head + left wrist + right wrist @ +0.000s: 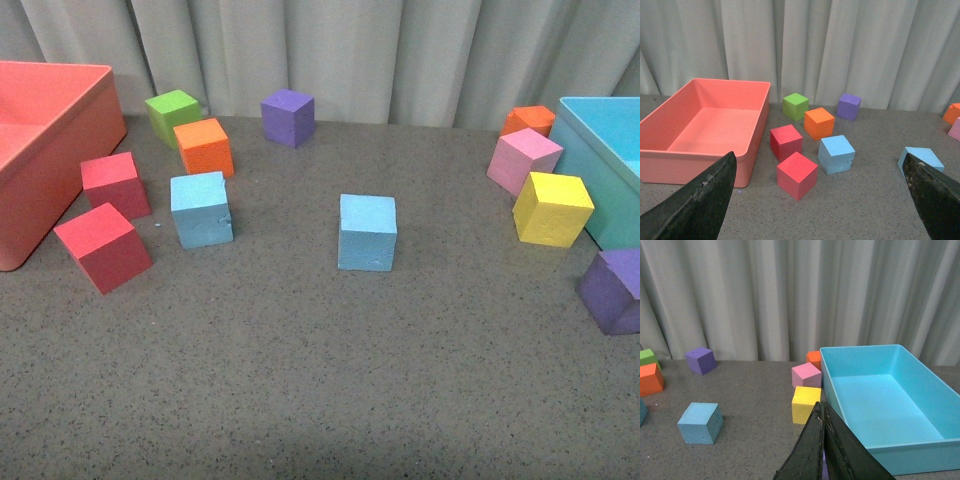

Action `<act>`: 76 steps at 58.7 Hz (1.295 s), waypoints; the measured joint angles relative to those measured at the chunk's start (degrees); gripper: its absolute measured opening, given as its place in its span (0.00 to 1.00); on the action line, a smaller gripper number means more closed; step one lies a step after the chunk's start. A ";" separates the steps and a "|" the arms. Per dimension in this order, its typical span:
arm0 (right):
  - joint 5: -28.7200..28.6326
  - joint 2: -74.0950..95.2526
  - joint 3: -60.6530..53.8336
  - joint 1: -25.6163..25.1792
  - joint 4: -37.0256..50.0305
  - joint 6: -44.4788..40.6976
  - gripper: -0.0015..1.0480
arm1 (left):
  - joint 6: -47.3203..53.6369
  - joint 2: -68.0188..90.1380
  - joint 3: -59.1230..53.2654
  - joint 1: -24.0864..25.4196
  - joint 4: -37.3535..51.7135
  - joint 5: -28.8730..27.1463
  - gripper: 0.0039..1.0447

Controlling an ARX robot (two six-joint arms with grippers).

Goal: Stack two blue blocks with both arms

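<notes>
Neither arm shows in my front view, so I judge both are held back from the grey speckled tabletop (pixel 300 380) and nothing is lifted yet. The left gripper (pixel 819 159) hangs empty with its black fingers spread wide, facing the nicked matte sky-blue cube (pixel 201 208); the right gripper (pixel 822 409) has its fingers pressed together on nothing. The second sky-blue cube (pixel 367 232) sits alone mid-table, well apart from the first, with free room all round; I'd make it the base. The nicked one is hemmed in: a red cube (pixel 116 183) just beside it, another red cube (pixel 103 246) near its front corner, an orange cube (pixel 204 146) close behind; wide fingers could nudge those. The coral plastic bin (pixel 60 170) and the light blue bin (pixel 610 200) flank the field, out of the way.
</notes>
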 joint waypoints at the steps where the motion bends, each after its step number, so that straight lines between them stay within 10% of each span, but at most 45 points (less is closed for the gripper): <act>1: 0.00 -0.44 0.00 0.00 -0.46 0.00 0.01 | 0.00 0.00 0.00 0.00 0.00 0.00 0.94; 43: -0.17 -19.30 0.02 0.00 -19.63 -0.04 0.02 | 0.00 -0.02 0.00 0.00 0.00 0.00 0.94; 76: -0.15 -19.32 0.02 0.00 -19.63 0.07 0.93 | -3.02 9.46 2.99 -1.99 -6.84 -7.23 0.94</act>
